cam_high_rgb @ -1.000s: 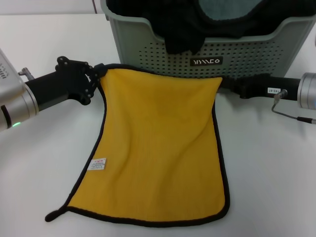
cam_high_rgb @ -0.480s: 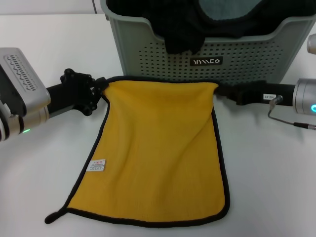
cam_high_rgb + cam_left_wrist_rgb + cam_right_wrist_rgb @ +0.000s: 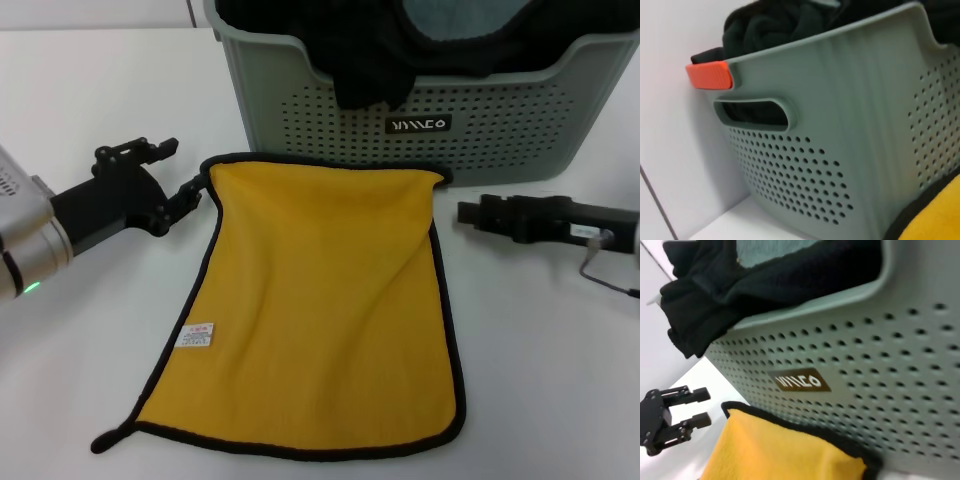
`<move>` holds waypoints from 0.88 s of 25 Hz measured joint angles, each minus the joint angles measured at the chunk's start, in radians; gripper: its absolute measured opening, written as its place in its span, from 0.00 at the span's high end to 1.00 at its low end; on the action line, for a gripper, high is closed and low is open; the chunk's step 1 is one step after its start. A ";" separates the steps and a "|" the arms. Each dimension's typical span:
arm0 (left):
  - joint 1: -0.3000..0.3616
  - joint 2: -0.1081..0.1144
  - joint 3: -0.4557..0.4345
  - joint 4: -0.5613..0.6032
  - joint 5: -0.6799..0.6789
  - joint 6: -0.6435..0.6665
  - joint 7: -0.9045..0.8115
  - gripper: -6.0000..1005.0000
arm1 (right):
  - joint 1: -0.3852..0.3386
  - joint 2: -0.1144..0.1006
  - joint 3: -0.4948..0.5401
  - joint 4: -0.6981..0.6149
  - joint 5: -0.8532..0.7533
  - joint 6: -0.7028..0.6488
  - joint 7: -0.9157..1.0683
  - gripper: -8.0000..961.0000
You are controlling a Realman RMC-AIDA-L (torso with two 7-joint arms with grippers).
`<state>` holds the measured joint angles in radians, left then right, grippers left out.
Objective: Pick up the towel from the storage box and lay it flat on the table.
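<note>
Left wrist view. The storage box [image 3: 850, 125] fills most of the frame: a grey-green wall with a flared rim along the top, vertical ribbing at the corner, and rows of round perforations at lower centre and at the right edge. A slotted handle opening [image 3: 754, 113] sits at centre left. An orange tab [image 3: 709, 75] projects from the rim at upper left. A black cloth [image 3: 775, 25] bulges above the rim. The towel [image 3: 935, 220], yellow with black edging, occupies the lower right corner. White tabletop [image 3: 735, 225] shows at lower left.
</note>
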<state>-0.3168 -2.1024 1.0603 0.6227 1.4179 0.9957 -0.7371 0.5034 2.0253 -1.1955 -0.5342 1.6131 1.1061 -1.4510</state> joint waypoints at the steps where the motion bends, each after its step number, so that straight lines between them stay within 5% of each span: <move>1: 0.006 0.000 0.001 0.000 -0.007 0.011 -0.005 0.64 | -0.026 -0.001 0.000 -0.025 0.008 0.012 -0.003 0.72; 4: 0.037 0.003 0.002 0.000 -0.050 0.112 -0.041 0.50 | -0.118 -0.004 0.001 -0.115 0.052 0.088 -0.042 0.66; 6: 0.055 0.007 -0.001 0.002 -0.067 0.230 -0.089 0.44 | -0.157 -0.007 0.002 -0.152 0.080 0.179 -0.090 0.42; 12: 0.047 0.039 -0.002 0.005 -0.007 0.626 -0.268 0.37 | -0.183 -0.030 0.017 -0.209 0.092 0.638 -0.322 0.25; 17: 0.016 0.030 -0.001 0.005 0.079 0.865 -0.307 0.32 | -0.188 -0.037 -0.132 -0.338 0.090 0.715 -0.388 0.26; 22: 0.013 0.025 0.007 0.007 0.101 0.954 -0.303 0.33 | -0.194 -0.029 -0.202 -0.426 0.089 0.708 -0.399 0.26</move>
<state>-0.3038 -2.0777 1.0671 0.6301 1.5192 1.9493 -1.0404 0.3091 1.9958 -1.3971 -0.9600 1.7024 1.8144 -1.8503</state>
